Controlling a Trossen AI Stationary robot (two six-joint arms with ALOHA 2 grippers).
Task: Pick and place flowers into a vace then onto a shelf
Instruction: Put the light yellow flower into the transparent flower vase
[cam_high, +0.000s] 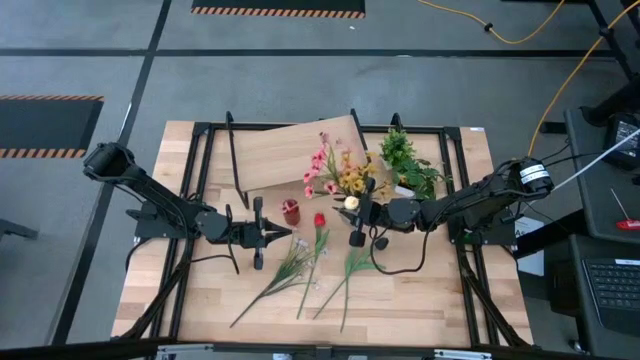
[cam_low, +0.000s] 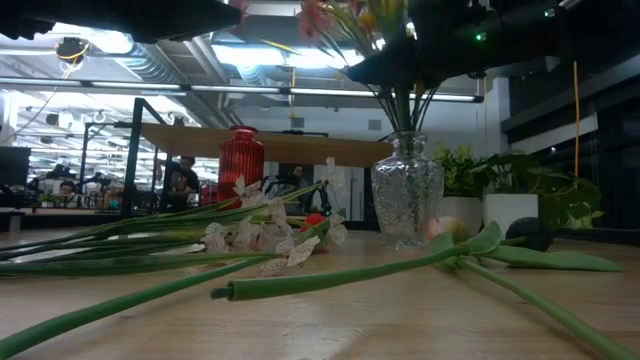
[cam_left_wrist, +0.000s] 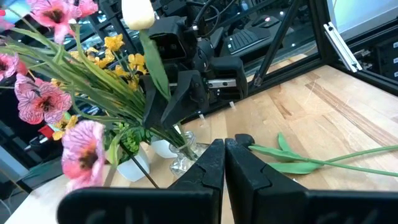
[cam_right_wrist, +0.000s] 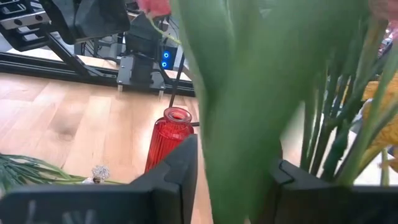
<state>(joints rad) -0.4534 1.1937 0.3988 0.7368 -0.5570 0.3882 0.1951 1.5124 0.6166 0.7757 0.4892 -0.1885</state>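
A clear glass vase (cam_low: 407, 196) stands mid-table with pink and yellow flowers (cam_high: 335, 172) in it. My right gripper (cam_high: 356, 212) is beside it, partly open around a cream tulip (cam_left_wrist: 138, 14). My left gripper (cam_high: 285, 235) is shut and empty, above the table to the left, near a red vase (cam_high: 291, 211). Several loose stems (cam_high: 300, 265) and a red tulip (cam_high: 320, 220) lie flat on the tabletop. The light-wood shelf (cam_high: 290, 155) stands at the far side. My right gripper has the cream tulip's green stem and leaf (cam_right_wrist: 236, 146) between its two parted fingers, partway down from the head. The fingers come level from the table's right side and lie across the stem. The tulip stands upright, head up, its lower end among the stems at the vase's mouth (cam_left_wrist: 180, 140).
A bushy green plant in a white pot (cam_high: 410, 165) stands right of the glass vase. A black cable (cam_high: 400, 262) hangs in a loop from my right arm. Black frame bars (cam_high: 205, 190) run along both table sides. Bare wood lies along the near edge (cam_high: 420, 315).
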